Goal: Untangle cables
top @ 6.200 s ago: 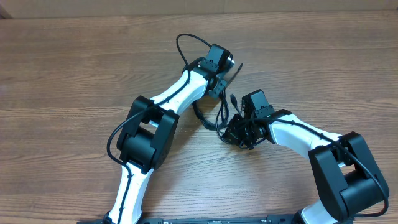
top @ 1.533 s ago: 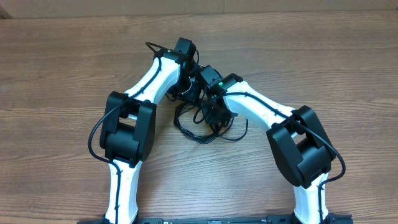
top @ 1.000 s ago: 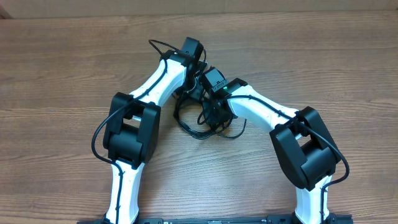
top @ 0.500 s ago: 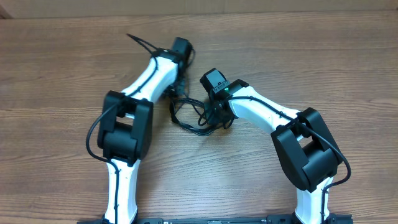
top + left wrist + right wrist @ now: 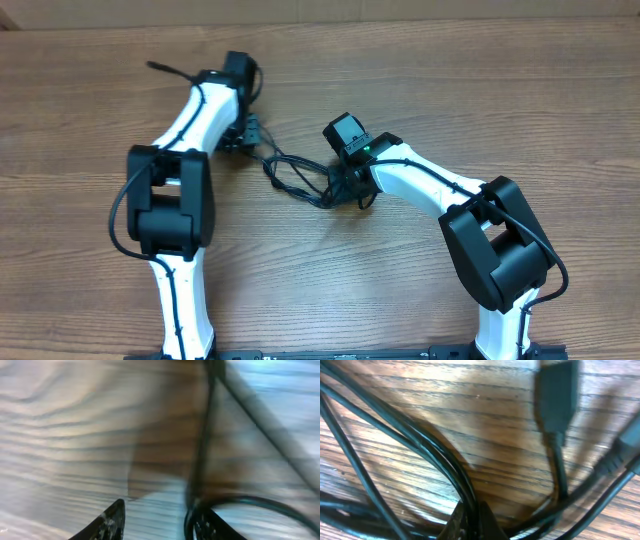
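The thin black cables [image 5: 292, 176] lie stretched across the wooden table between my two grippers. My left gripper [image 5: 245, 132] is at their left end. In the blurred left wrist view its gripper [image 5: 157, 512] has the jaws apart, and a cable [image 5: 200, 460] runs along the inner side of the right finger [image 5: 205, 525]. My right gripper [image 5: 350, 190] is at the right end of the bundle. In the right wrist view that gripper [image 5: 471, 519] is shut on a strand of the cables [image 5: 420, 445]. A plug connector [image 5: 555, 400] lies just ahead of it.
The wooden table [image 5: 480, 90] surrounds the cables. The left arm's own thick wire [image 5: 175, 72] sticks out to the upper left. A tan strip [image 5: 320, 10] runs along the table's far edge.
My left arm has swung to the left, dragging the cables out from a compact loop into a longer stretch. My right gripper has stayed nearly in place on the bundle.
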Motion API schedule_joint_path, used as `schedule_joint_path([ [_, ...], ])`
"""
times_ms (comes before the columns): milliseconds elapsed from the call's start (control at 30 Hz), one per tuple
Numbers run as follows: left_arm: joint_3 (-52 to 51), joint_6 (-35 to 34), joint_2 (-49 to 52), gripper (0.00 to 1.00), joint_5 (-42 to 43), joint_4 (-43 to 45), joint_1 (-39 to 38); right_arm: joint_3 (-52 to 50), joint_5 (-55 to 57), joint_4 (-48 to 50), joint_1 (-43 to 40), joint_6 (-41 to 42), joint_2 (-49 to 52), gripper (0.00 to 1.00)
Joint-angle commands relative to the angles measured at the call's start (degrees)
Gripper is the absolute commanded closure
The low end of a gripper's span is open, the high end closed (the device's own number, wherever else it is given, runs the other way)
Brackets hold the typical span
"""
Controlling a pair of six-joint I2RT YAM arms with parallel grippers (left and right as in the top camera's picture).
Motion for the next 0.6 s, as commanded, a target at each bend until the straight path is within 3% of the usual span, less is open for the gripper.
schedule_joint_path([
  [0,-2.05,-4.09,4.13,0.53,-4.37,-1.27,9.44,-4.76,4.0,-3.43,-2.01,-0.02,3.96,0.96],
  [300,-2.05,-5.35,4.13,0.46,14.25,-1.4,22.12,-4.76,3.98,-3.43,-3.17,0.02,3.96,0.96],
  [400,-2.05,-5.38,4.13,0.45,16.06,-1.42,25.14,-4.76,4.0,-3.41,-3.17,0.02,3.96,0.96],
  [567,-2.03,-7.78,4.13,0.35,16.41,-1.4,30.08,-4.76,4.0,-3.43,-3.19,0.02,3.96,0.96],
])
